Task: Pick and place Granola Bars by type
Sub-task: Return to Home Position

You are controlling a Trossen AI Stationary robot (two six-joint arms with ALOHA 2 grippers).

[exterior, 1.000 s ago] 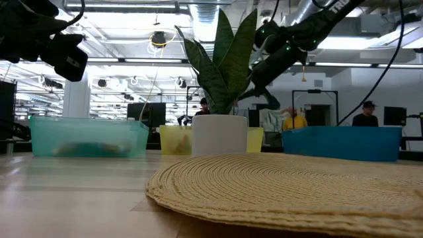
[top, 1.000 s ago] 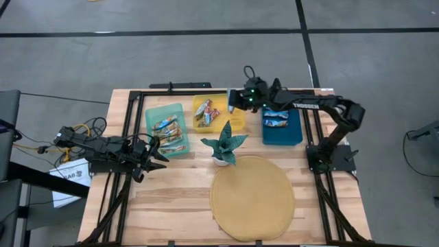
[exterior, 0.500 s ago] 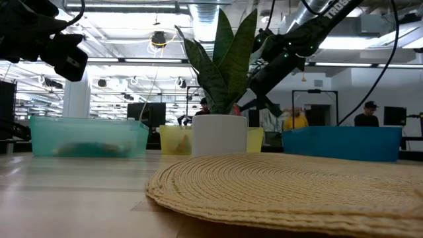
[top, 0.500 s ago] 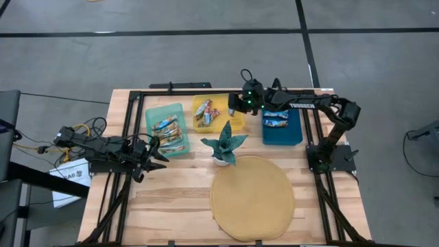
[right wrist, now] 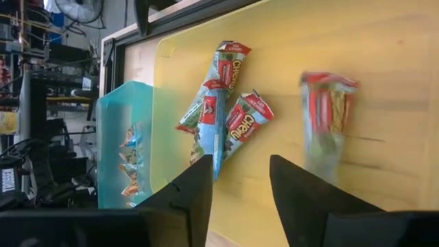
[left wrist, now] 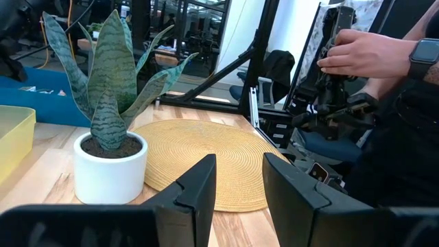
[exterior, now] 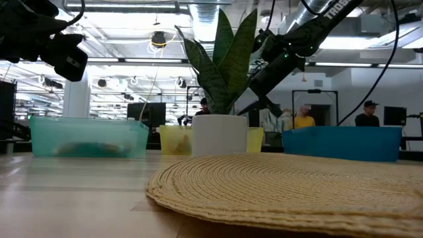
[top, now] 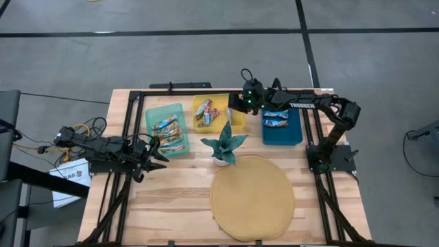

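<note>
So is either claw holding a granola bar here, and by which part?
Nothing is held. The right claw is open above the yellow bin, whose granola bars lie clear of it; the left claw is open and empty beside the green bin.

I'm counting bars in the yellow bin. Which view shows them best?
Right wrist view: it looks down into the yellow bin, red-wrapped bars spread out. High view shows them small; low view only the bin's wall; left wrist only its corner.
</note>
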